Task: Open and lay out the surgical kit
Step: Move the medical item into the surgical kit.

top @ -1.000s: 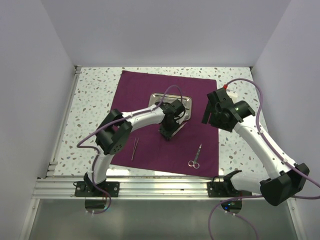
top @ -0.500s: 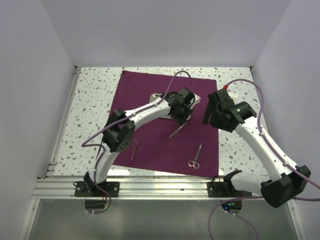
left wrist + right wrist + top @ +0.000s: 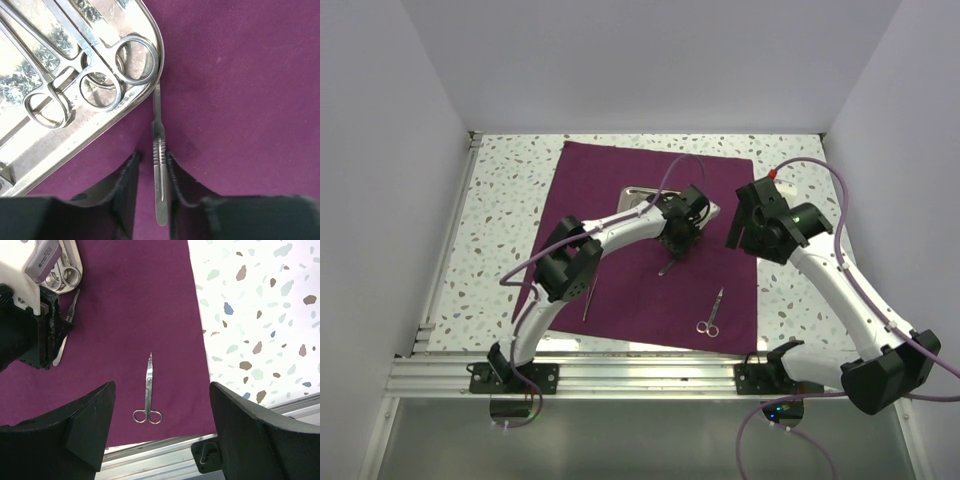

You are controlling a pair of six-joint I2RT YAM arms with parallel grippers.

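The surgical kit's maroon cloth (image 3: 620, 180) lies spread flat. On it stands the steel tray (image 3: 100, 132) holding ring-handled forceps (image 3: 132, 60). A flat steel handle (image 3: 159, 150) lies on the cloth beside the tray's corner. My left gripper (image 3: 153, 156) is open and straddles that handle, with a gap on the left side. Scissors (image 3: 148, 390) lie near the cloth's front right, and tweezers (image 3: 588, 297) near its front left. My right gripper (image 3: 162, 385) hangs wide open above the scissors, holding nothing.
The speckled tabletop (image 3: 505, 190) surrounds the cloth, with white walls on three sides. An aluminium rail (image 3: 620, 375) runs along the near edge. The left arm (image 3: 620, 225) reaches across the tray, hiding most of it in the top view.
The left gripper opened, swung towards the tray's right corner, then came back astride the steel handle. The right arm barely moved.
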